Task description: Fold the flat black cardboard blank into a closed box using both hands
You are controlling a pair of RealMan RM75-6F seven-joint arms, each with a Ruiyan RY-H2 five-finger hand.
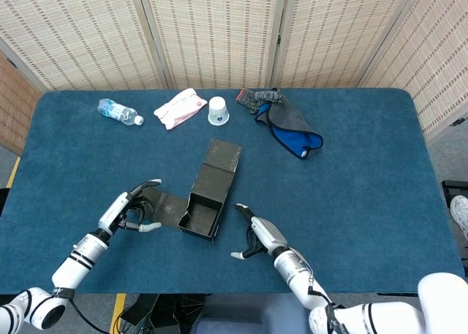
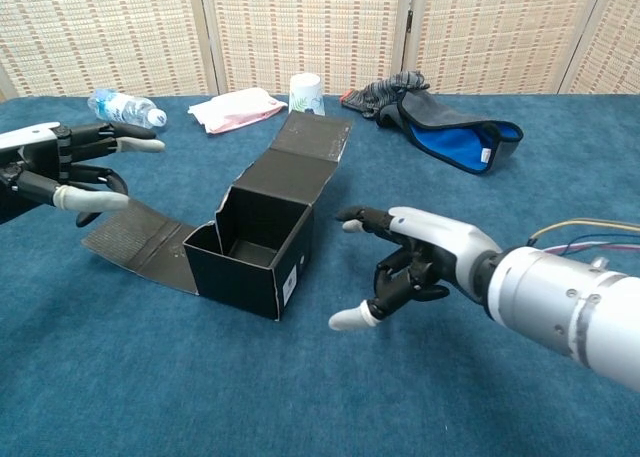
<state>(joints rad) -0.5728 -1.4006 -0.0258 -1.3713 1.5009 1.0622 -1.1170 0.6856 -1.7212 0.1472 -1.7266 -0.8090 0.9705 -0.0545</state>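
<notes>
The black cardboard box (image 1: 203,204) stands half-formed near the table's front, its top open (image 2: 252,249). Its lid flap (image 1: 222,157) lies back flat toward the far side (image 2: 308,149). A side flap (image 1: 164,205) lies flat on the cloth to the left (image 2: 133,239). My left hand (image 1: 132,207) hovers just left of that flap with fingers spread, holding nothing (image 2: 62,169). My right hand (image 1: 257,234) hangs to the right of the box, apart from it, fingers loosely spread and empty (image 2: 418,264).
Along the far edge lie a water bottle (image 1: 119,112), a pink-and-white tissue pack (image 1: 180,107), a paper cup (image 1: 219,110) and a heap of grey and blue cloth (image 1: 289,123). The blue table (image 1: 380,180) ends at folding screens behind.
</notes>
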